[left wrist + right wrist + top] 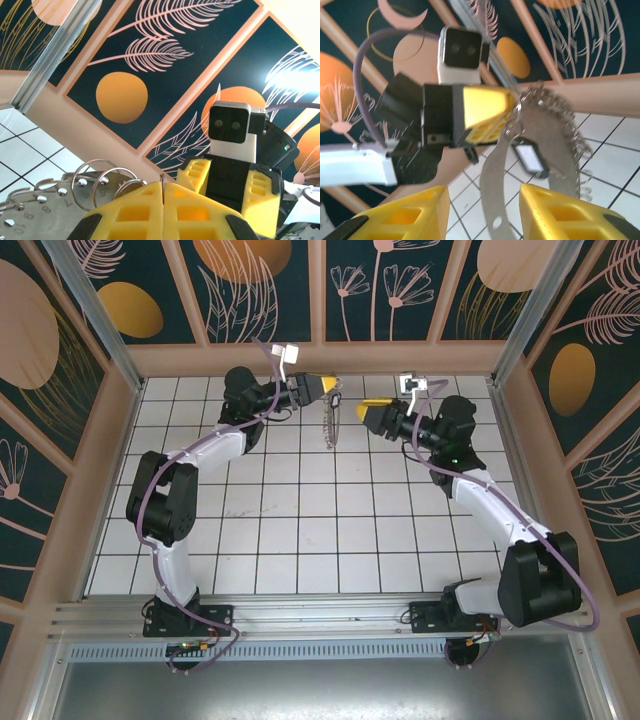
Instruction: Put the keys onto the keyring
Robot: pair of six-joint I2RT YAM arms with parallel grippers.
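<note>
Right pincer (pixel 482 212) half open, left pincer (pixel 163 192) clamped on keyring (pixel 330 425)

1. My left gripper (pixel 327 390) is up at the far side, fingers pressed tight together.
2. My right gripper (pixel 485 212) faces it, close by, jaws parted.
3. Both arms reach forward, elbows bent outward.
</note>
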